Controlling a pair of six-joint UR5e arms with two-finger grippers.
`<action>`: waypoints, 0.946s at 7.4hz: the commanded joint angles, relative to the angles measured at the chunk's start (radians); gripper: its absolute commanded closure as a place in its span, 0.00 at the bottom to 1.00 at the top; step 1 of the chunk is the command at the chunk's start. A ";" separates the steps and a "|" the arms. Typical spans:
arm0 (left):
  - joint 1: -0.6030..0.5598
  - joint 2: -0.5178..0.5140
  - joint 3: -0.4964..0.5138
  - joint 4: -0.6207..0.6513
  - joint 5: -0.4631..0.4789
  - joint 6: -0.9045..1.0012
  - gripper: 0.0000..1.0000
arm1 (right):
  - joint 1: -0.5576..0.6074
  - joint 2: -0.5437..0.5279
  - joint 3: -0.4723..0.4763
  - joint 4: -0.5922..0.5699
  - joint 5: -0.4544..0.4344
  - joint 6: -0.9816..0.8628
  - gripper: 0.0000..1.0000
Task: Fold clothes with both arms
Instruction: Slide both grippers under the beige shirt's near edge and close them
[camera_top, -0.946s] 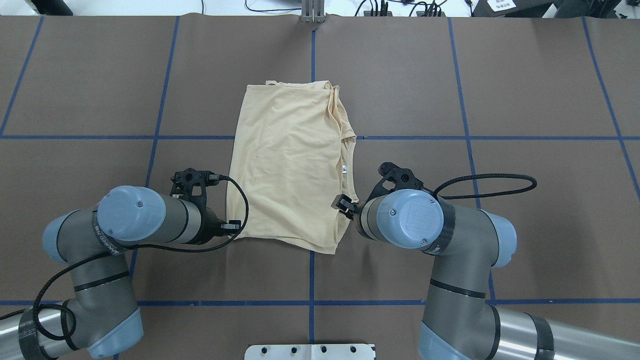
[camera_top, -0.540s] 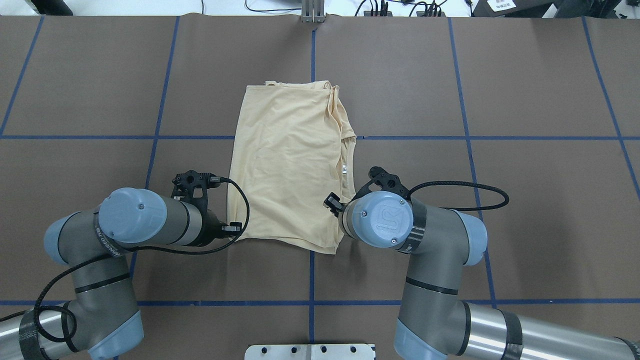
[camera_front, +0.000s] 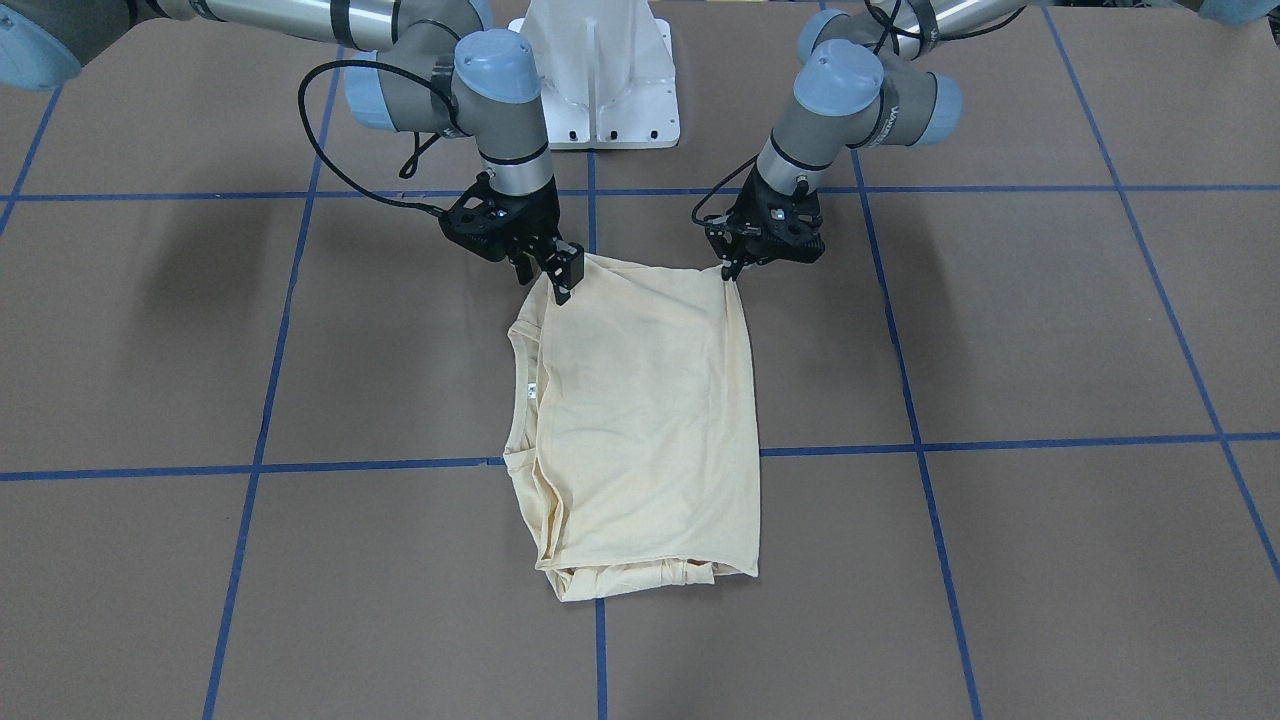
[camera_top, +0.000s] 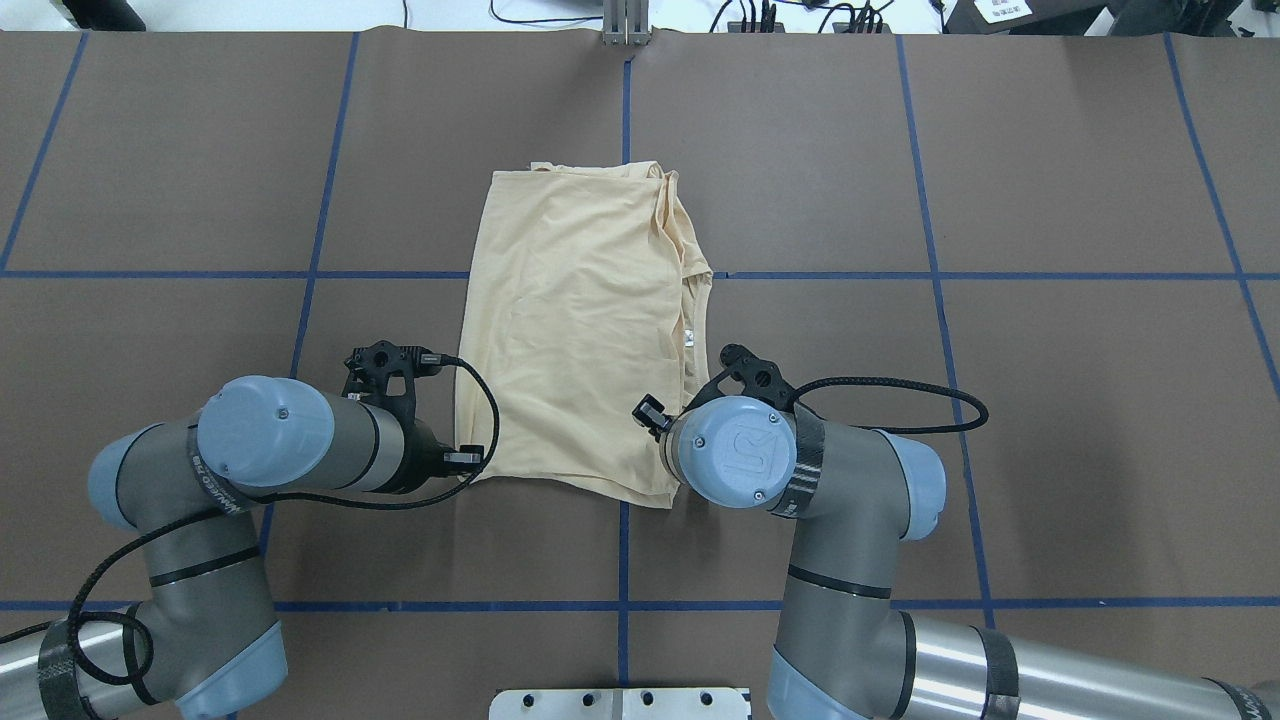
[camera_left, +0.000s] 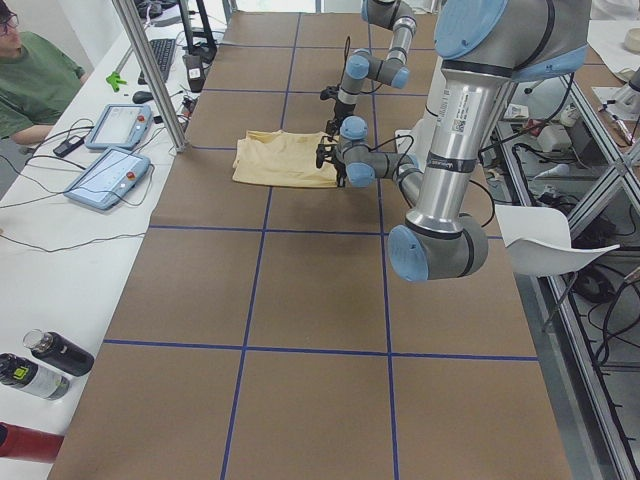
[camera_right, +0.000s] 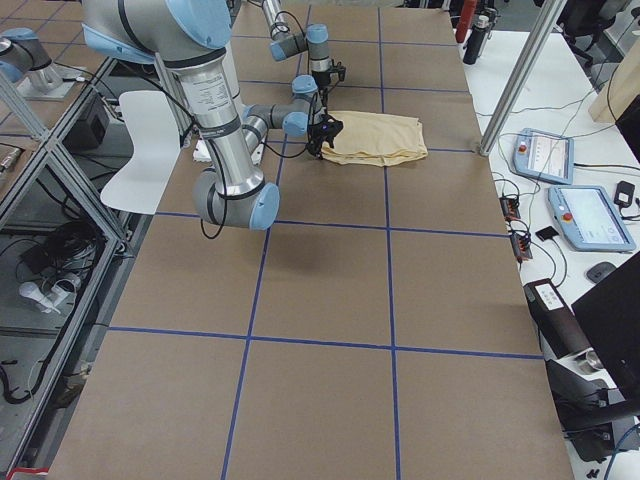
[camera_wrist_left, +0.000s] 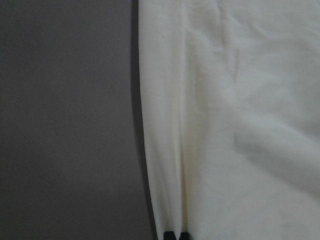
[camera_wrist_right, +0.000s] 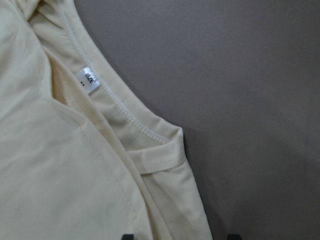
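The clothes are one cream-yellow shirt (camera_top: 575, 320), folded into a rectangle and lying flat mid-table (camera_front: 640, 420). Its white neck label (camera_wrist_right: 88, 79) faces up near the collar on the robot's right. My left gripper (camera_front: 731, 272) sits at the shirt's near-left corner; in the left wrist view its tips (camera_wrist_left: 176, 235) are shut on the fabric edge. My right gripper (camera_front: 560, 283) hovers over the near-right corner by the collar. The right wrist view shows its fingertips wide apart, open, with the shirt's shoulder (camera_wrist_right: 165, 165) between them. The printed side is hidden.
The brown table cover carries a grid of blue tape lines (camera_top: 625, 560). The white pedestal base (camera_front: 598, 70) stands at the robot's edge. A metal post (camera_top: 626, 25) rises at the far edge. Side benches hold tablets (camera_left: 105, 175), bottles (camera_left: 45, 360), and a seated person (camera_left: 30, 85).
My right arm has swung left towards the shirt, bringing its gripper over the near-right corner. The left arm and the shirt have stayed put.
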 joint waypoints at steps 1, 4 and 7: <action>0.000 0.000 0.000 0.000 0.000 0.000 1.00 | -0.011 0.001 -0.001 -0.002 -0.005 0.000 0.44; 0.000 0.000 0.000 0.000 0.000 0.000 1.00 | -0.017 -0.004 -0.001 -0.002 -0.005 0.000 0.62; 0.000 0.000 -0.002 0.000 0.000 0.000 1.00 | -0.017 0.007 -0.001 -0.014 -0.008 0.021 1.00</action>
